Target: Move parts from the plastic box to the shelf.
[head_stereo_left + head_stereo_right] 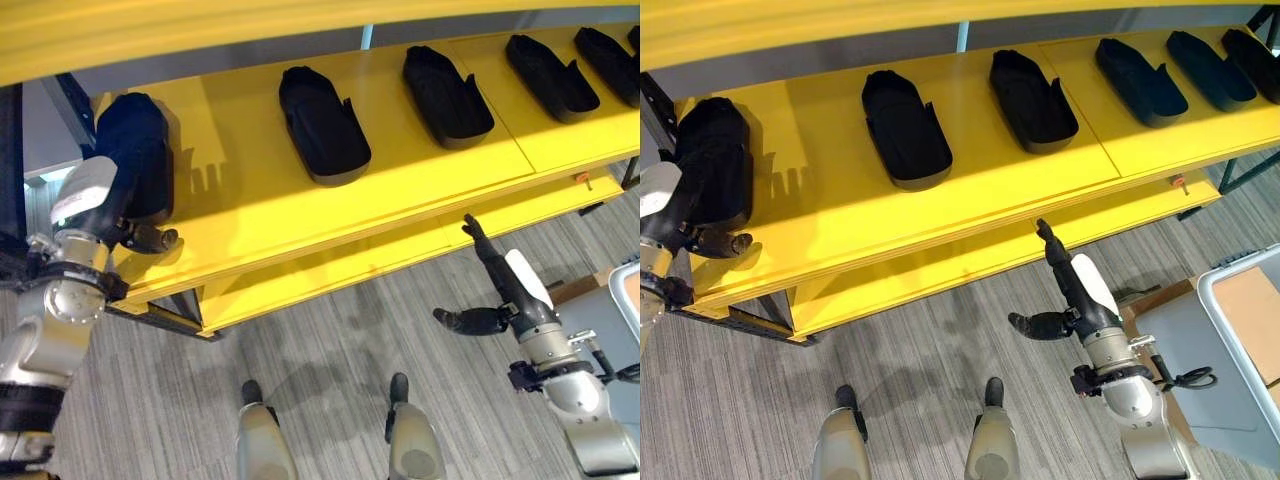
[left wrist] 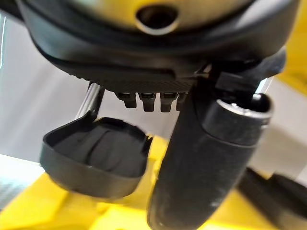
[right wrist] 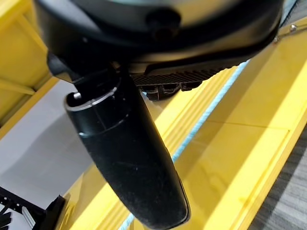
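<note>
Overhead, your left hand (image 1: 120,215) hovers above the yellow shelf (image 1: 250,215) at its left end, over a black part (image 1: 712,160); whether its fingers grip it you cannot tell. Your left wrist view alone shows that part's (image 2: 96,160) hollow top side beyond the thumb. Your right hand (image 1: 1065,295) hangs open, fingers straight, before the shelf's front edge. 5 more parts (image 1: 320,125) lie along the shelf.
</note>
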You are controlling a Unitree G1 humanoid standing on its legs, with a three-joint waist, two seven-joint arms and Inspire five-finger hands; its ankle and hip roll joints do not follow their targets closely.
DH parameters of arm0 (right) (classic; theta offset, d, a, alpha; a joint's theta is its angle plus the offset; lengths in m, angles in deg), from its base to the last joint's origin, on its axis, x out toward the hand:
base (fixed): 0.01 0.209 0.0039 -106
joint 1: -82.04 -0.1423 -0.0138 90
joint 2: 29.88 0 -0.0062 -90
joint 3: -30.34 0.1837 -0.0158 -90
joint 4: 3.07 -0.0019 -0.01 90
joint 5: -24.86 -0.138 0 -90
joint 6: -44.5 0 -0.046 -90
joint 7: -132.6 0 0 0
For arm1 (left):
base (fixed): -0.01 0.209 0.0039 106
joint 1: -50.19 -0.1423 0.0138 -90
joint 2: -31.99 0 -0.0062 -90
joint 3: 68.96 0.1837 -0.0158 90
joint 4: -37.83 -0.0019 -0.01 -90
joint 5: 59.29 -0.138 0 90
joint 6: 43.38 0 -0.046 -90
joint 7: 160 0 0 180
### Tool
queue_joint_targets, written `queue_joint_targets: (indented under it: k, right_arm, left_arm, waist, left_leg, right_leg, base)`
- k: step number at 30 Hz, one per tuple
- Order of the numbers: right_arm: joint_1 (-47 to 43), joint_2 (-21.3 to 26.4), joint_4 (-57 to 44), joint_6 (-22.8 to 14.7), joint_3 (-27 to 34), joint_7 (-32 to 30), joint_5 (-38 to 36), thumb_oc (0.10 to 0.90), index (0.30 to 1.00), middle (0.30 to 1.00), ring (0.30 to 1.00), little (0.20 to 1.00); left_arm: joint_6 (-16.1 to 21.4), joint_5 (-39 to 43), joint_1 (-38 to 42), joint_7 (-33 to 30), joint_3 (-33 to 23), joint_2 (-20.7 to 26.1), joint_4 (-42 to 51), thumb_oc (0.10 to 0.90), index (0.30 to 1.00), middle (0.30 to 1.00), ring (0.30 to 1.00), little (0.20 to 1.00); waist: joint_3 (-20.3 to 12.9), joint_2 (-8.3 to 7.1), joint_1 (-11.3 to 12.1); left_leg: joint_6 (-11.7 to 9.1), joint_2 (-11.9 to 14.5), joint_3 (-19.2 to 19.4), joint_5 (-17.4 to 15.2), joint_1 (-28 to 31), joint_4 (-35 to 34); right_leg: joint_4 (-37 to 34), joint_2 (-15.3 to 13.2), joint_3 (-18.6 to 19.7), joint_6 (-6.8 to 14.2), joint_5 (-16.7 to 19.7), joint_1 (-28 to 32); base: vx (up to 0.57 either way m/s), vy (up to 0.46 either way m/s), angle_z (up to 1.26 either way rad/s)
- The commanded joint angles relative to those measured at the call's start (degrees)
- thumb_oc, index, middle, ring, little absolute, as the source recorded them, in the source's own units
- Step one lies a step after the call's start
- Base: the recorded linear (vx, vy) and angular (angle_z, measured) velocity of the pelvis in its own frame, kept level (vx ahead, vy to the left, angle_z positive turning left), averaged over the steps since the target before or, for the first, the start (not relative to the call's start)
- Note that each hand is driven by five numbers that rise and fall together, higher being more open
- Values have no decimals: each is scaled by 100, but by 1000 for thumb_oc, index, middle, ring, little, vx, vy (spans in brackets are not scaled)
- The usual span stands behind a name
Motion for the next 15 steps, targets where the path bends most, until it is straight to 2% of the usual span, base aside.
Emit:
queue_joint_targets:
  k: [1,7,15]
  right_arm:
    - [-312,85,-576,-353,518,-147,-252,900,1000,1000,1000,1000]
    - [-360,95,-618,-358,518,-140,-264,900,1000,1000,1000,1000]
    - [-363,47,-638,-332,496,-145,-215,900,1000,1000,1000,1000]
  left_arm:
    - [406,66,369,-410,-428,277,70,900,1000,1000,1000,1000]
    - [458,231,185,-360,-454,-2,250,900,1000,1000,1000,1000]
    - [325,383,-67,-575,-544,-691,-293,900,1000,1000,1000,1000]
  waist:
    - [-514,-51,-119]
    - [-523,-55,-120]
    - [-538,-76,-115]
  left_leg:
    - [108,-102,-8,400,67,-259]
    - [109,-103,-9,401,81,-257]
    - [110,-81,-20,429,64,-258]
  right_leg:
    - [413,-37,84,-163,-117,-92]
    - [424,-26,113,-178,-110,-99]
    - [449,-6,113,-202,-123,-115]
  base:
    - [0,0,0]
    - [0,0,0]
    - [-1,-1,0]
